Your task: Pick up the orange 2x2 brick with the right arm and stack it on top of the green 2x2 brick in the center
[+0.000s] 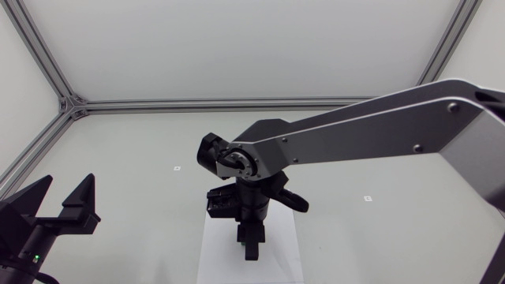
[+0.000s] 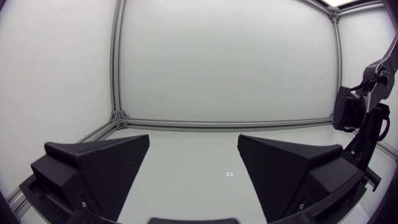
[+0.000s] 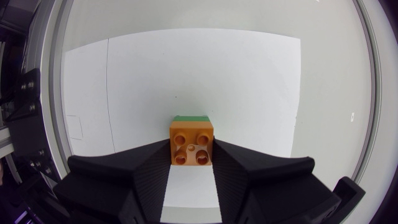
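The orange 2x2 brick (image 3: 191, 142) sits square, four round studs facing the right wrist camera, pinched on two opposite sides by the fingers of the right end effector (image 3: 191, 150); the green 2x2 brick (image 3: 191, 117) shows only as a thin strip past its far edge, underneath it, over the white sheet (image 3: 205, 74); whether they touch cannot be told.

You see small orange 2x2 plastic brick (image 3: 191, 143): even bright orange, studs same shade. Visible strip of green 2x2 brick (image 3: 190, 117): plain green. Your right matte black wedge-fingered gripper (image 3: 191, 150): black all over, inner faces finely textured. Your left matte black gripper (image 2: 193, 142): same black, pads (image 2: 106, 168) in fine dotted grain. Right arm links (image 1: 371, 130) silver-grey, joints black. Flat white paper sheet (image 1: 215, 254) on pale grey tabletop (image 1: 126, 150). Tiny green light (image 1: 35, 256) on left arm.
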